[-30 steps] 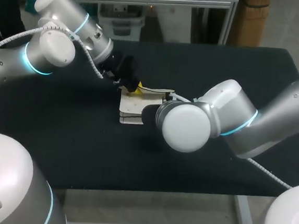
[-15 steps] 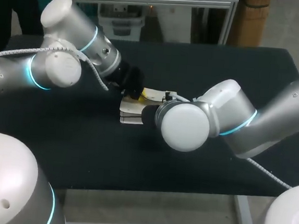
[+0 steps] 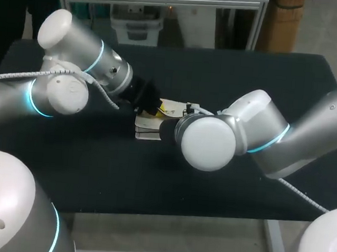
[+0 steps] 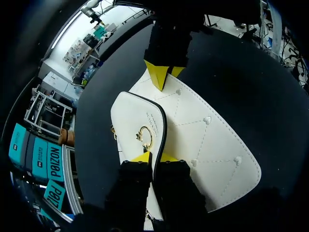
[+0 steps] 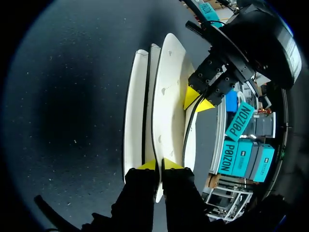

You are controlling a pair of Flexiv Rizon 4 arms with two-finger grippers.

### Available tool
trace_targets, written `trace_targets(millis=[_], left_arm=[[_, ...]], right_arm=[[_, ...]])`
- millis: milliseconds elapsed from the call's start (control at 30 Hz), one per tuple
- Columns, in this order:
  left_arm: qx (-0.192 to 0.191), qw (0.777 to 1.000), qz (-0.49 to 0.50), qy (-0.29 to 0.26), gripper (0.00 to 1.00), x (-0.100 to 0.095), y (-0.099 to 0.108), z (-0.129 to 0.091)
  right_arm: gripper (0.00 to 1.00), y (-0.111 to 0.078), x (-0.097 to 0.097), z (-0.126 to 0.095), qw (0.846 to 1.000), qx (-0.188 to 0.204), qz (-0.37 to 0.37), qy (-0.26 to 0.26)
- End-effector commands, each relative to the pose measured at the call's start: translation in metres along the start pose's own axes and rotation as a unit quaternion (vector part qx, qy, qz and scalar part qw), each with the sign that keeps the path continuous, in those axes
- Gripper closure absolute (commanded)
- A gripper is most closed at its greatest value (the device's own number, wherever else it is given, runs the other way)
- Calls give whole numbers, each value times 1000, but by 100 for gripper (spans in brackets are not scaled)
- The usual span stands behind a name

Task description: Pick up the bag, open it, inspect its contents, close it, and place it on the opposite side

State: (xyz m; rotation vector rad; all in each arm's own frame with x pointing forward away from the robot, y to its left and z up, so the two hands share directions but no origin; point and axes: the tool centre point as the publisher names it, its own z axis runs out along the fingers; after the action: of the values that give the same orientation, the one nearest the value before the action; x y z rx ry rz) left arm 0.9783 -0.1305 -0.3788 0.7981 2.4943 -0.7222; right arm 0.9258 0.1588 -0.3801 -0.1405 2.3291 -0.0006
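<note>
Lying flat near the middle of the matte black table (image 3: 267, 81), between the silver left arm (image 3: 60, 87) and the silver right arm (image 3: 262, 137), the white quilted leather bag (image 4: 207, 140) is held at opposite ends. Its black-edged flap (image 4: 133, 121) is folded over the front, and the small gold ring clasp (image 4: 145, 137) is seen on it. The left gripper (image 4: 154, 157) is pinched together on the flap's rim just beside the clasp, and the right gripper (image 5: 159, 164) is clamped on the bag's far edge. Both holds are judged thin. If the flap is pulled while the clasp is still caught, the rim could slip from the yellow tips, or the whole bag could be dragged out of the right gripper's hold. A short line of stamped lettering can be made out on the flap, too small to be read.
</note>
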Motion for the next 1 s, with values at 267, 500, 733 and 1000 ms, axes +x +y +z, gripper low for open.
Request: trace_targets(millis=[267, 500, 733, 1000], left_arm=[[-14, 988, 46, -149, 100, 42, -32, -2], [1, 983, 37, -181, 16, 39, -35, -8], [16, 975, 31, -219, 39, 28, -36, -24], [11, 968, 6, -252, 57, 15, -31, -31]], right_arm=[[100, 4, -2, 5, 1000, 2, 0, -2], [100, 4, -2, 5, 1000, 2, 0, -2], [100, 4, -2, 5, 1000, 2, 0, -2], [100, 4, -2, 5, 1000, 2, 0, -2]])
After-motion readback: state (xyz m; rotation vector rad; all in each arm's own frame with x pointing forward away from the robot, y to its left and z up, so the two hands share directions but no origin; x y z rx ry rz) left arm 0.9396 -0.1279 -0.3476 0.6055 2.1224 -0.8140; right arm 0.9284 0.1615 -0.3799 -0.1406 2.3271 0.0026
